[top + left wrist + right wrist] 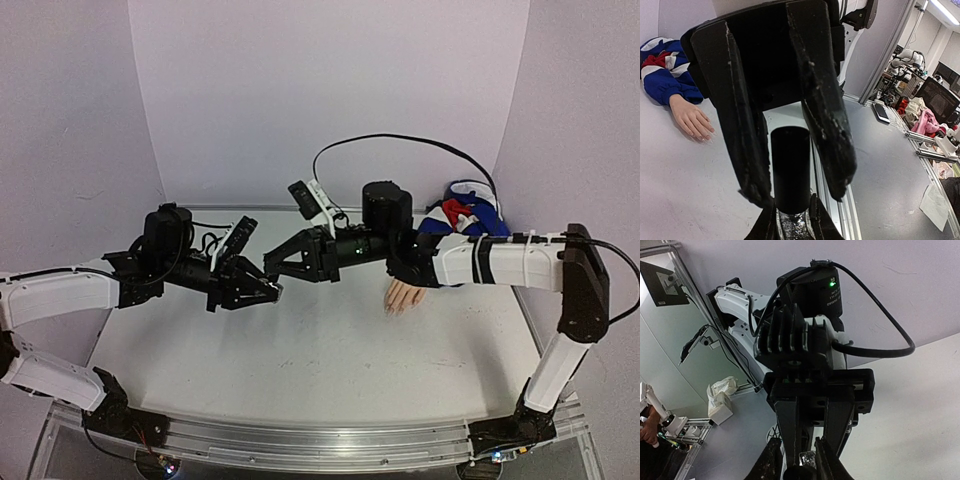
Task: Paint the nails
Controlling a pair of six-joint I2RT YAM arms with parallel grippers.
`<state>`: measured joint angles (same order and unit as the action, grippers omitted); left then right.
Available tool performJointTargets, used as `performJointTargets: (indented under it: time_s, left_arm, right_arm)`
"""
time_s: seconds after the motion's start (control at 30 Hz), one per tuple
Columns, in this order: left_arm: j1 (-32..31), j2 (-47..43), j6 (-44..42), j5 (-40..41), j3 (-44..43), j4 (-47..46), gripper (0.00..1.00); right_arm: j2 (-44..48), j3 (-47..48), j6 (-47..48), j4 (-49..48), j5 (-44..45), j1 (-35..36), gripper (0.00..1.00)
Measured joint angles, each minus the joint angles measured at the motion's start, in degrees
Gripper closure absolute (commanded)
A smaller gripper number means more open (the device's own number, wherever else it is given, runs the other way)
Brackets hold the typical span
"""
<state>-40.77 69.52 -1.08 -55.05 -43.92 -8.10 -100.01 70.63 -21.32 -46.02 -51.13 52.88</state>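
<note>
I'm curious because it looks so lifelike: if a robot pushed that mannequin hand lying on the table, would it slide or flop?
The mannequin hand would probably slide stiffly, since it looks moulded in one fixed pose. Its fabric sleeve looks bunched and soft, so it would likely drag and crumple.

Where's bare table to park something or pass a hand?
Free: the broad front of the table, from the arm bases to mid-table, and the left side under the left arm. Crowded: mid-air centre, where left gripper and right gripper meet at the bottle; back right, mannequin hand and sleeve.
</note>
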Motion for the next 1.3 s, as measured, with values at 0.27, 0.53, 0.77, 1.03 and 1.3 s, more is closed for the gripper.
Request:
performJointTargets:
  time_s: [0.27, 0.53, 0.77, 1.03, 1.3]
  left_arm:
    - [0.0, -0.7, 0.4, 0.0, 0.0, 0.1, 1.00]
    - [-0.3, -5.7, 0.2, 9.1, 1.9, 0.1, 1.00]
    - [0.0, -11.5, -1.8, 31.2, 6.1, 1.9, 1.00]
    - [0.3, -13.0, -3.9, 41.6, 7.1, 5.1, 1.00]
    - [0.1, -12.9, -5.1, 41.8, 6.8, 3.5, 1.00]
  right_arm:
    - [-1.6, 1.5, -0.1, -1.9, -0.5, 0.8, 1.00]
    - [-1.8, 1.5, -0.2, -4.6, 5.4, 1.9, 1.00]
    - [-6.5, 9.2, -3.0, 3.9, 36.8, 8.1, 1.00]
    - [-14.8, 24.1, -11.5, 18.7, 77.0, 18.0, 1.00]
    - [-11.9, 21.0, -9.4, 20.5, 74.1, 18.5, 0.35]
